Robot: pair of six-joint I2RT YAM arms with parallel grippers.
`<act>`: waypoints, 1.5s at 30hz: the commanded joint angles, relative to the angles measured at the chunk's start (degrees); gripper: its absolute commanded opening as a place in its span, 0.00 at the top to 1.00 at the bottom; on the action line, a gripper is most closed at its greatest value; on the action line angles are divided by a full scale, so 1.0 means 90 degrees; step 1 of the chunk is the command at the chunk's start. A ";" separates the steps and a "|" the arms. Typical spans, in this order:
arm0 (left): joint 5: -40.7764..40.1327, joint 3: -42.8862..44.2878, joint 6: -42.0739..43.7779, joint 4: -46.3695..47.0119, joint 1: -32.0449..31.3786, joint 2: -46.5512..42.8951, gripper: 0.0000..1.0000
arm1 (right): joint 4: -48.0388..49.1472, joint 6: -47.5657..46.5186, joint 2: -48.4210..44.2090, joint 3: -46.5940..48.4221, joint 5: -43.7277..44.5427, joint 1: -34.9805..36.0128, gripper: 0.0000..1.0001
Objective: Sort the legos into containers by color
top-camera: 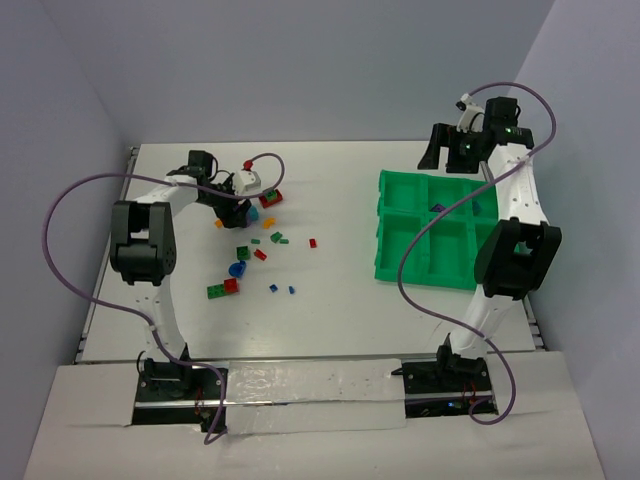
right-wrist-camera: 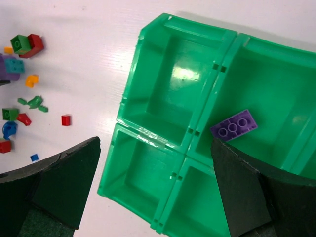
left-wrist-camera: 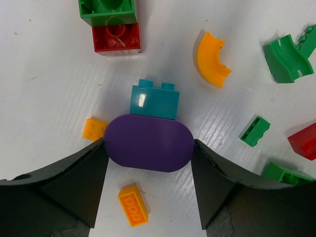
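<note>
While the left hand (left-wrist-camera: pixel 149 144) gripped the purple oval plastic brick (left-wrist-camera: pixel 148 140), the pick step of the sort was in hand.
Its black fingers (left-wrist-camera: pixel 74 187) met both rounded ends of the smooth, glossy brick, which lay flat on the white bench (left-wrist-camera: pixel 49 74), joined to a teal studded brick (left-wrist-camera: pixel 154 101). The next move, as judged, called for a straight lift together with the teal neighbour, then carriage to the bright green plastic tray (right-wrist-camera: pixel 197 24), where a purple flat studded brick (right-wrist-camera: pixel 233 125) lay in one compartment. The right hand (right-wrist-camera: pixel 155 148) hung wide and empty above that tray.

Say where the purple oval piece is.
In the left wrist view, the purple oval piece lies between the fingers of the left gripper, a teal brick against its far edge.
</note>
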 commanded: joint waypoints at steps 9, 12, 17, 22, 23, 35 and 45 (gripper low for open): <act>0.0321 0.0205 0.0285 -0.0125 -0.0014 -0.0017 0.53 | -0.0174 0.0085 -0.0382 0.0275 -0.0431 0.0340 0.00; 0.0424 0.0087 0.0196 0.0001 -0.0014 -0.0278 0.57 | -0.0069 0.0194 -0.0503 0.0036 -0.0661 0.0501 0.00; 0.0635 0.0103 -0.0158 0.0124 -0.0024 -0.0892 0.61 | 0.0548 0.0484 -0.0850 -0.0575 -0.0759 0.0898 0.00; 0.0776 -0.0061 -0.0440 0.0237 -0.0119 -0.1571 0.64 | 0.0999 0.0882 -0.0946 -0.0986 -0.0986 0.1201 0.00; 0.0786 -0.0100 -0.0486 0.0232 -0.0151 -0.1742 0.65 | 0.1039 0.0971 -0.0920 -0.0996 -0.1106 0.1286 0.00; 0.0801 -0.1292 -0.1928 0.0792 -0.1508 -0.3664 0.76 | 0.2610 0.2575 -0.0511 -0.1307 -0.3058 0.2654 0.00; 0.0807 -0.1081 -0.2585 0.0660 -0.2091 -0.3806 0.80 | 0.2862 0.3085 0.0101 -0.1122 -0.3553 0.3577 0.00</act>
